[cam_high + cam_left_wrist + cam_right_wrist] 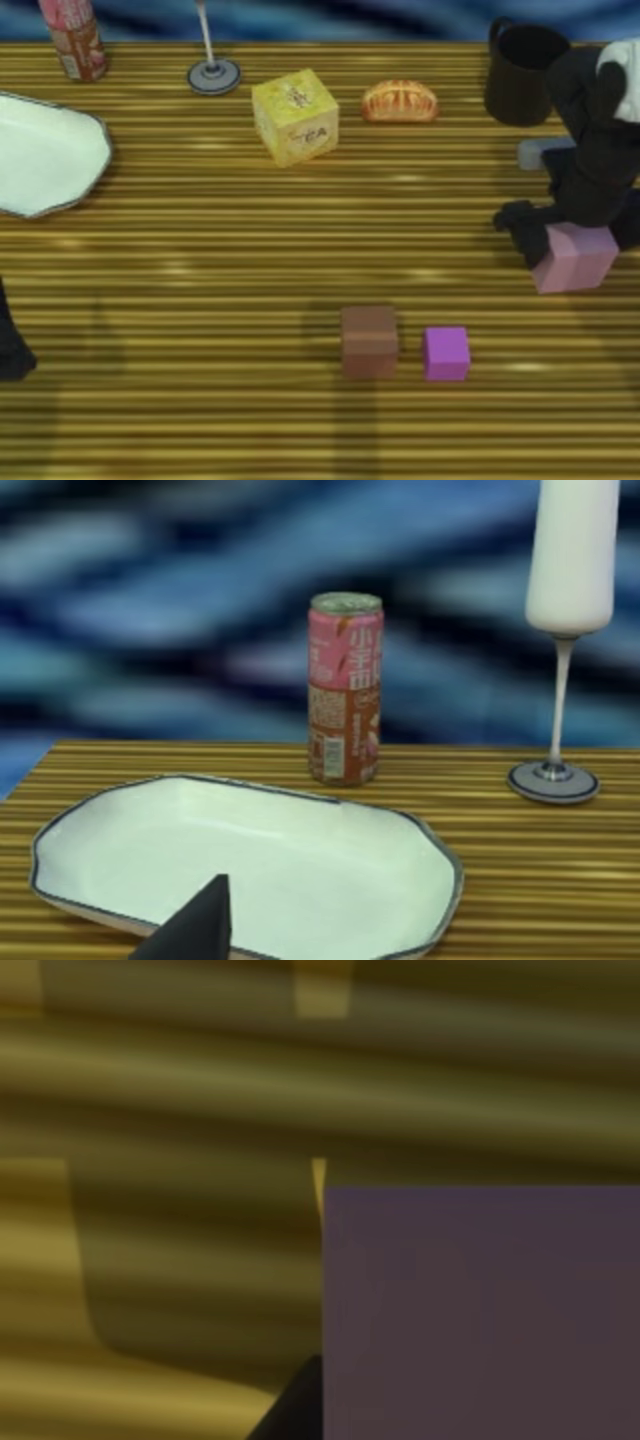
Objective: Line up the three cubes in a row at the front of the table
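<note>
The brown cube (369,340) and the small magenta cube (445,352) sit side by side near the front of the table (200,300), with a narrow gap between them. The pale pink cube (575,256) is farther back at the right, and my right gripper (560,242) is shut on it from above. In the right wrist view the pink cube (480,1310) fills the lower corner with one dark finger (300,1405) against its side. My left gripper (12,352) is parked at the left edge, open; one finger (195,925) shows over the plate.
A yellow TEA box (295,116), a bread roll (400,101), a dark mug (522,70), a glass's foot (213,75) and a pink can (73,38) stand along the back. A white plate (40,150) lies at the back left.
</note>
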Robot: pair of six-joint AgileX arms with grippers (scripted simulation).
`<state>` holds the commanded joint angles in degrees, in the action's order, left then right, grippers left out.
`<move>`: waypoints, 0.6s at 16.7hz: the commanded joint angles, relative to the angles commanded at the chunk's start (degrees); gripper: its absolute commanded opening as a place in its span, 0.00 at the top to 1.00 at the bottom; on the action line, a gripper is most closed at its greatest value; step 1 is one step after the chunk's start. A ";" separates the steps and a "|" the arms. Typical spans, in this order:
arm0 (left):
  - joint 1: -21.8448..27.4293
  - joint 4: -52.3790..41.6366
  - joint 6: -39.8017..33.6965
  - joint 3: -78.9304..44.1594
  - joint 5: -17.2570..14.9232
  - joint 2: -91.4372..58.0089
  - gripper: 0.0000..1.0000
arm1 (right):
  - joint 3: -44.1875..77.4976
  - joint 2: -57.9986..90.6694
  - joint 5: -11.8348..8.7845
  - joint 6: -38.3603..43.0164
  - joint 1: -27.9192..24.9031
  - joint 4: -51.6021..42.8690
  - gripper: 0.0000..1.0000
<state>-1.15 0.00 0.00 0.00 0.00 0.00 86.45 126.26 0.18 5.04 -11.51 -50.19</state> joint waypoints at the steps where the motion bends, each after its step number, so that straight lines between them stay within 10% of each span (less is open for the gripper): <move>1: 0.00 0.00 0.00 0.00 0.00 0.00 0.00 | 0.00 0.00 0.00 0.00 0.00 0.00 0.90; 10: 0.00 0.00 0.00 0.00 0.00 0.00 0.00 | 0.00 0.00 0.00 0.00 0.00 0.00 1.00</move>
<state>-1.15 0.00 0.00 0.00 0.00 0.00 86.45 126.26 0.18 5.04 -11.51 -50.19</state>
